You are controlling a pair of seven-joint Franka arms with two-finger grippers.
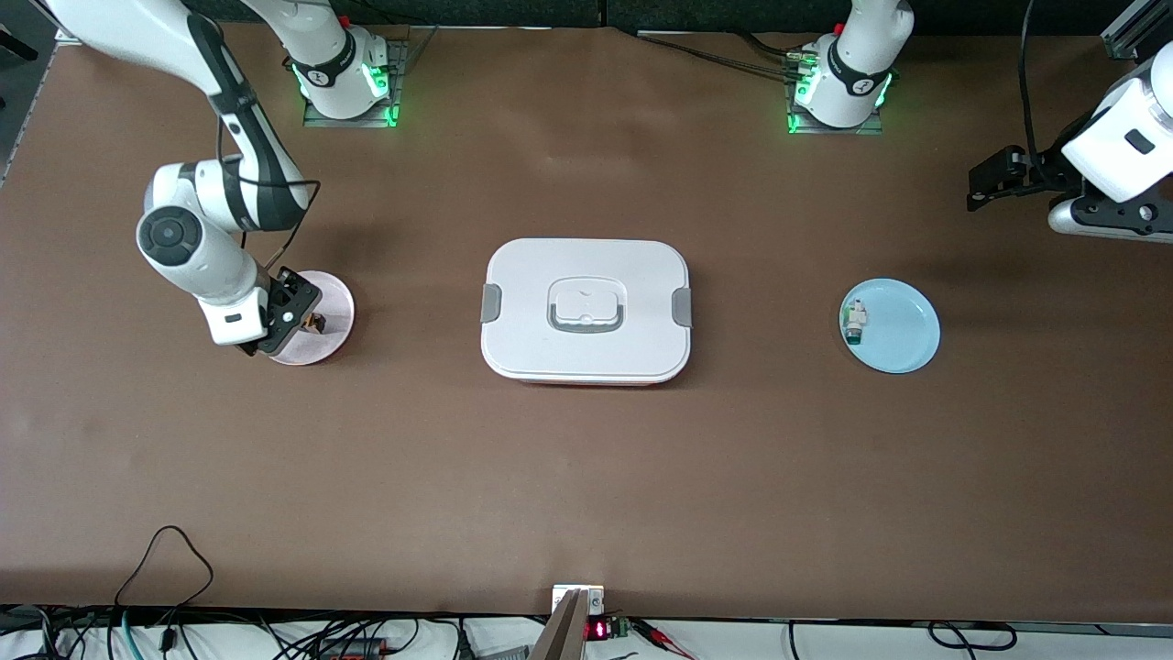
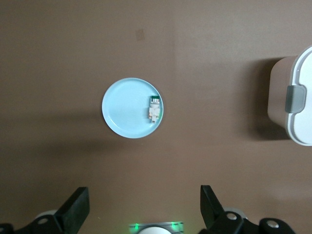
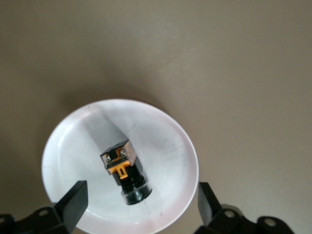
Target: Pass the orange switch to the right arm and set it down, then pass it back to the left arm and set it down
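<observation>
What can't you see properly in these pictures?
- Front view: the tiny black-and-orange switch on the pale pink round plate is mostly covered by the open right gripper over it.
- Front view: the left gripper waits at the picture's edge, the arm cut off.
- No view shows inside the large white lidded box.
- Small white-and-green part on the light blue plate: markings too small.

It was a robotics lab: two arms [image 1: 211,165] were bolted by green-lit bases [image 1: 348,87] to a brown-covered table [image 1: 586,477] (cables [image 1: 165,587] and electronics trailed along its camera-side edge).
</observation>
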